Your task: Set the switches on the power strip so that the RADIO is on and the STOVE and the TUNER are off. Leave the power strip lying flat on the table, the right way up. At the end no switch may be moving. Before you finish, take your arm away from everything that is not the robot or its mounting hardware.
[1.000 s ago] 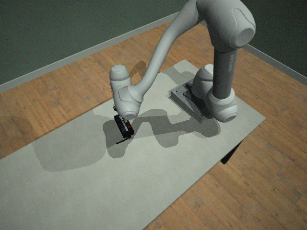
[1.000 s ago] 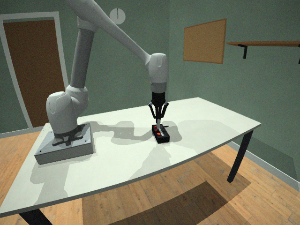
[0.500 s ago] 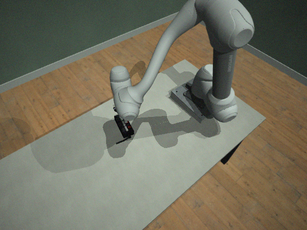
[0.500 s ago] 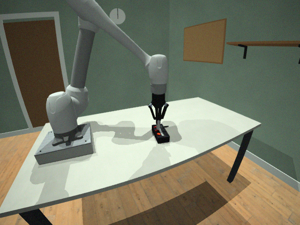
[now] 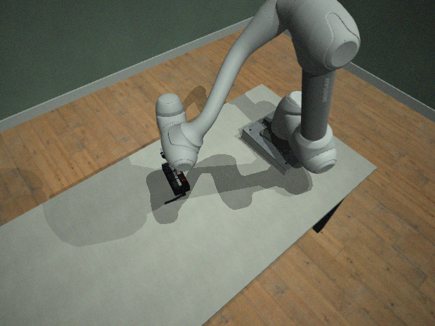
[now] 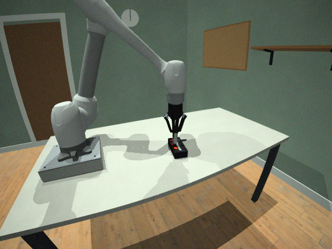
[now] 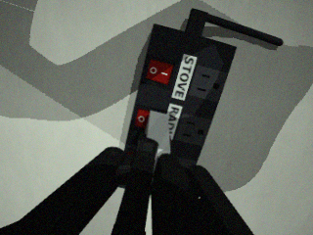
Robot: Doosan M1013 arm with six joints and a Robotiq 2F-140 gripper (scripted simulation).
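Note:
A black power strip (image 7: 184,94) lies flat on the white table, also seen in the top view (image 5: 175,179) and the exterior view (image 6: 177,148). Its short cable stub (image 7: 235,29) sticks out at the far end. The red STOVE switch (image 7: 159,72) is at the far end. The red RADIO switch (image 7: 143,117) is in the middle, partly covered by my fingertips. The TUNER switch is hidden under my fingers. My gripper (image 7: 155,125) (image 6: 175,138) is shut and empty, pointing straight down with its tips on or just above the strip beside the RADIO switch.
The arm's grey base plate (image 6: 71,158) stands on the table to the left in the exterior view. The table's front edge (image 6: 214,171) is a short way from the strip.

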